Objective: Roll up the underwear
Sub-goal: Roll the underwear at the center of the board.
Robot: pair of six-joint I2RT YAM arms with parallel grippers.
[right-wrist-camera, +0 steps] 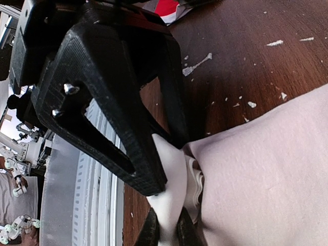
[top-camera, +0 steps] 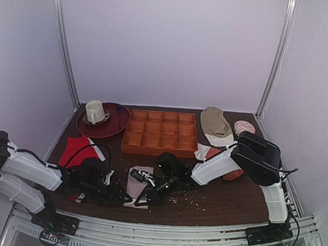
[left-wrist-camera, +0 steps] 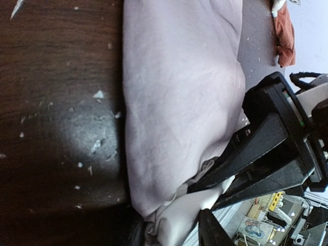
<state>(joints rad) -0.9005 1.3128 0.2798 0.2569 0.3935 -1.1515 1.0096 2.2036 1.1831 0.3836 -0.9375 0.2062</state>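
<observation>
The underwear (top-camera: 140, 177) lies flat near the table's front edge, pinkish-beige with a white waistband (right-wrist-camera: 171, 169) at its near end. My right gripper (right-wrist-camera: 166, 233) is shut on a fold of that waistband. My left gripper (left-wrist-camera: 171, 230) meets it from the left and is open, its fingers (left-wrist-camera: 215, 230) on either side of the bunched waistband edge. In the top view the left gripper (top-camera: 120, 194) and the right gripper (top-camera: 144, 195) sit close together at the underwear's near edge. The pink cloth (left-wrist-camera: 174, 102) stretches smooth away from both.
A red garment (top-camera: 79, 150) lies to the left. An orange compartment tray (top-camera: 158, 152) stands behind, with a dark plate (top-camera: 116, 125) and a cup (top-camera: 95, 112) to its left. A beige garment (top-camera: 215, 121) and an orange-rust garment (top-camera: 236, 175) lie at the right. Crumbs (top-camera: 190, 200) dot the table.
</observation>
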